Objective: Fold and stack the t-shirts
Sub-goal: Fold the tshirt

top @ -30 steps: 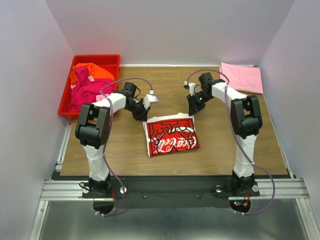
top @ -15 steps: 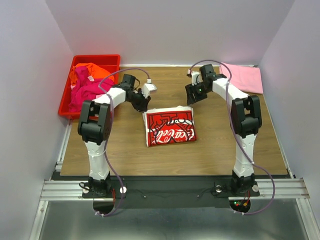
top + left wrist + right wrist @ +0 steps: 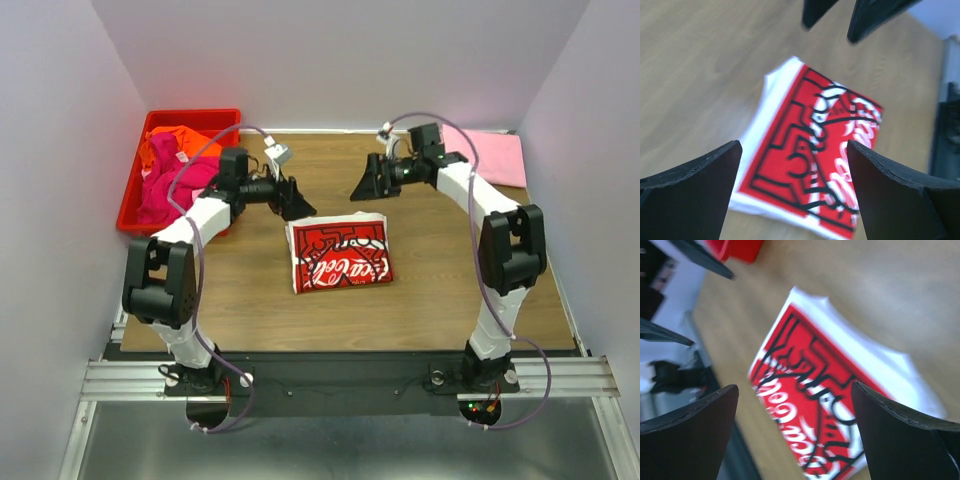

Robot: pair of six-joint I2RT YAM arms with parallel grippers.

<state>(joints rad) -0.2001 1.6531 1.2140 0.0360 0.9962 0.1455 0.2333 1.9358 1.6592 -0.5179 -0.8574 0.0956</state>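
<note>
Four t-shirts are in sight. One white tee with a red print (image 3: 340,255) lies on the tabletop (image 3: 250,290), and one pale pink tee (image 3: 490,155) lies there too. One orange tee (image 3: 185,145) and one magenta tee (image 3: 170,188) sit in the single red bin (image 3: 195,113). There are two arms, the left arm (image 3: 205,215) and the right arm (image 3: 470,190). Each carries one two-fingered tool, the left tool (image 3: 300,207) and the right tool (image 3: 362,188).

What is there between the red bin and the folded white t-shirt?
In the top view, only bare table, crossed above by the left arm. The left tool hangs open by the white t-shirt, a short way from the red bin.
</note>
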